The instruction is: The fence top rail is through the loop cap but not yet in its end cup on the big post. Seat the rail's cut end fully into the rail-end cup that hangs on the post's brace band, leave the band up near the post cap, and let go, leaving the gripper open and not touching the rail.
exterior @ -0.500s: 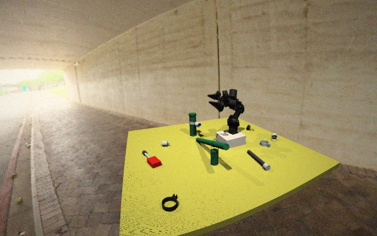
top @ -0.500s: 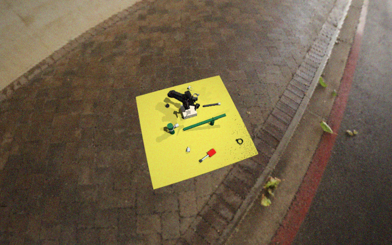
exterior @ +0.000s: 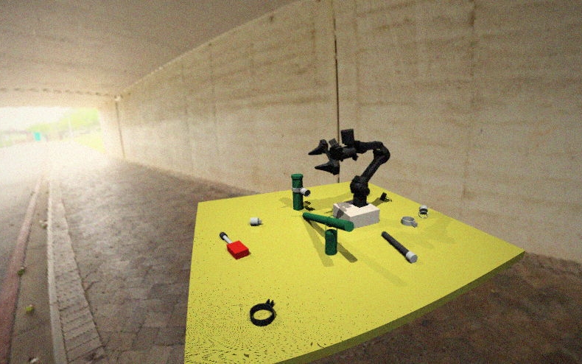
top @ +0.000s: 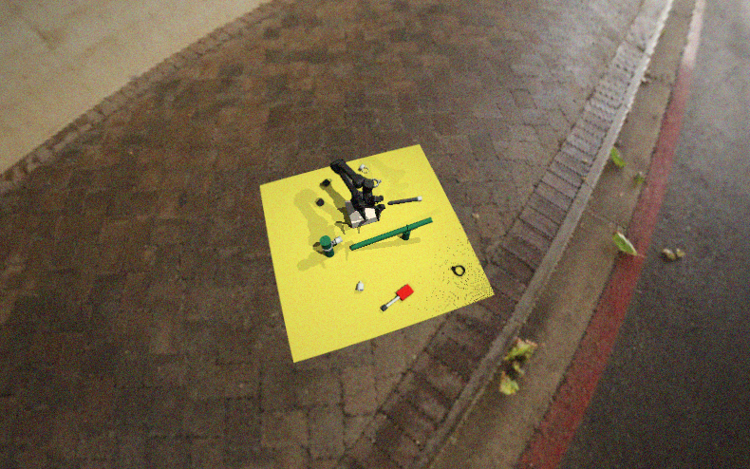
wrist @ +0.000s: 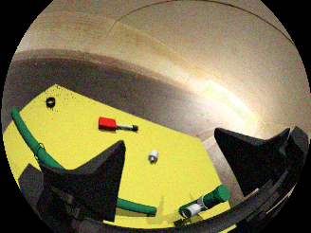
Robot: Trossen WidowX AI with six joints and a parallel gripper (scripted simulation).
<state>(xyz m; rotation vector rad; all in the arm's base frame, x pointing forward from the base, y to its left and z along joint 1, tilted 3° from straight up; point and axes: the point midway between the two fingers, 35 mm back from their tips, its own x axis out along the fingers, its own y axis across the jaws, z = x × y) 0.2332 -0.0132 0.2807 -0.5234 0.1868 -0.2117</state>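
Observation:
The green rail (top: 389, 234) (exterior: 327, 220) (wrist: 136, 207) passes through the thin loop on the short green post (exterior: 331, 243). Its cut end points toward the big green post (top: 327, 246) (exterior: 297, 200) (wrist: 220, 193), with a gap before the pale rail-end cup (top: 337, 240) (exterior: 305, 192) (wrist: 191, 211). That end looks lower than the cup in the exterior view. The cup hangs on the brace band (exterior: 296, 190), partway up the post below its cap. My gripper (exterior: 312, 161) (wrist: 173, 139) is open and empty, high above the rail and post, touching neither. The lower rail is partly hidden by a finger in the wrist view.
A red-headed tool (top: 404, 291) (exterior: 238, 249) (wrist: 107, 124), white fitting (top: 360, 287) (exterior: 254, 222) (wrist: 153, 155) and black ring clamp (exterior: 261, 323) lie beyond the rail. A dark rod (top: 403, 200) (exterior: 396, 245) and grey clamp (exterior: 407, 224) lie near the arm's white base (exterior: 361, 215).

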